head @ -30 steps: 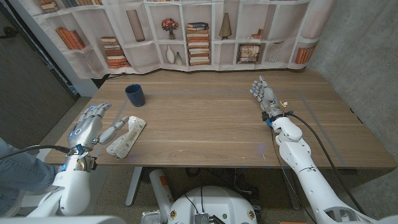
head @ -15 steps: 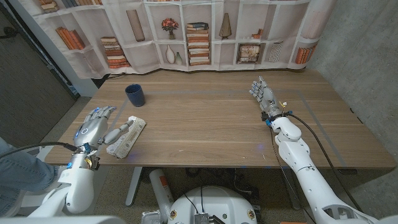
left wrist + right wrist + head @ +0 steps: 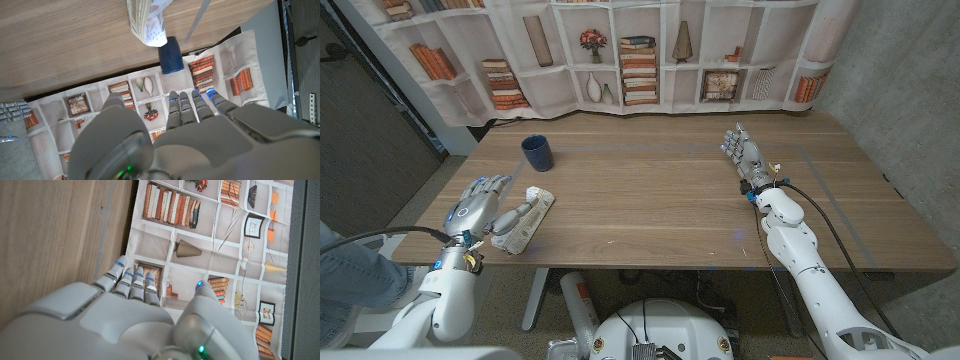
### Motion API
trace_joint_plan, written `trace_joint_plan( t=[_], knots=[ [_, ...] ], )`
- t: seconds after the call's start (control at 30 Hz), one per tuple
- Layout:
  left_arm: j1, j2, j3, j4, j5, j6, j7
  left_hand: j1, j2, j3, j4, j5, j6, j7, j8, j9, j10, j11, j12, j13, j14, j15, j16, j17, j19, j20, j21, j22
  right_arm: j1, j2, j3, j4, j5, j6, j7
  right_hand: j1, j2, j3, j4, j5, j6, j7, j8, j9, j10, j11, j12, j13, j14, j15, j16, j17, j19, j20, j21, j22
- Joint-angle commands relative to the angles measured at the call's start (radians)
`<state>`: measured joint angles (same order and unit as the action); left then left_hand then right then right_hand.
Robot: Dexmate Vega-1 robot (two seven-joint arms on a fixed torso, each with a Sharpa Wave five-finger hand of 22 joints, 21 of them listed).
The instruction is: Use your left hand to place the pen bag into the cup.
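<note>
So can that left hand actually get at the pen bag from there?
Probably yes. The left hand sits right beside the pen bag, fingers spread, nothing between them; the cup stands farther back.

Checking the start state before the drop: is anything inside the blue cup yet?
The cup stands upright behind the pen bag, which lies on the table by the left hand. Nothing sticks out above its rim; its bottom cannot be seen.
</note>
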<state>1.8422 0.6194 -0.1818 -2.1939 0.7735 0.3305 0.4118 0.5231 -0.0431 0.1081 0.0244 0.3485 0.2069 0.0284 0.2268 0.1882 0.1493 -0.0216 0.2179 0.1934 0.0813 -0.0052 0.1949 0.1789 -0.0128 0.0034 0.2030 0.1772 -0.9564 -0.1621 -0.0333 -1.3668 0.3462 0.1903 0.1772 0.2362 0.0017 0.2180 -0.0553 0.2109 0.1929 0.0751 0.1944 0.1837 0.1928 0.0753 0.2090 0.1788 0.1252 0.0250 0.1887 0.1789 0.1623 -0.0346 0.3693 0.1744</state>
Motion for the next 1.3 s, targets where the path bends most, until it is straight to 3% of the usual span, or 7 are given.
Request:
trace_joint_plan(
  t=[0.03,0.4,1.3],
  knots=[
    [0.012,0.033,0.018,-0.013,0.011,0.071,-0.015,0.007,-0.009,-0.006,-0.002,0.008,-0.011,-0.001,-0.007,0.005,-0.006,-0.003,-0.002,0.001,-0.005,-0.002,-0.004,0.006,-0.01,0.006,-0.001,0.003,0.008,0.002,0.0,0.008,-0.004,-0.007,0.001,-0.001,0.009,0.0,-0.005,0.001,0.008,-0.004,0.001,0.004,0.005,0.007,0.001,0.004,0.004,0.002,0.0,0.002,0.01,-0.014,-0.001,0.003],
    [0.011,0.051,0.048,-0.023,0.034,0.151,-0.027,0.009,-0.018,-0.013,-0.005,0.01,-0.019,-0.001,-0.011,0.005,-0.013,0.0,-0.006,0.002,-0.013,0.001,-0.006,0.006,-0.015,0.013,-0.003,0.003,0.011,0.008,-0.001,0.018,-0.004,-0.004,0.003,-0.001,0.01,0.0,-0.005,0.001,0.008,-0.003,0.0,0.004,0.005,0.003,0.001,0.004,0.004,0.001,-0.001,0.002,0.01,-0.014,-0.005,0.003],
    [-0.016,0.123,0.123,-0.002,0.007,0.239,-0.035,0.023,-0.027,-0.023,-0.012,0.019,0.013,-0.007,-0.003,0.006,0.009,-0.014,-0.001,0.002,0.008,-0.007,0.001,0.006,-0.011,0.01,-0.002,0.003,-0.002,0.014,0.009,0.014,0.007,-0.003,0.007,-0.001,0.011,-0.002,-0.007,0.001,0.012,-0.003,0.001,0.004,0.014,0.005,0.003,0.004,0.01,0.005,0.001,0.002,0.015,-0.012,-0.014,0.003]
  ],
)
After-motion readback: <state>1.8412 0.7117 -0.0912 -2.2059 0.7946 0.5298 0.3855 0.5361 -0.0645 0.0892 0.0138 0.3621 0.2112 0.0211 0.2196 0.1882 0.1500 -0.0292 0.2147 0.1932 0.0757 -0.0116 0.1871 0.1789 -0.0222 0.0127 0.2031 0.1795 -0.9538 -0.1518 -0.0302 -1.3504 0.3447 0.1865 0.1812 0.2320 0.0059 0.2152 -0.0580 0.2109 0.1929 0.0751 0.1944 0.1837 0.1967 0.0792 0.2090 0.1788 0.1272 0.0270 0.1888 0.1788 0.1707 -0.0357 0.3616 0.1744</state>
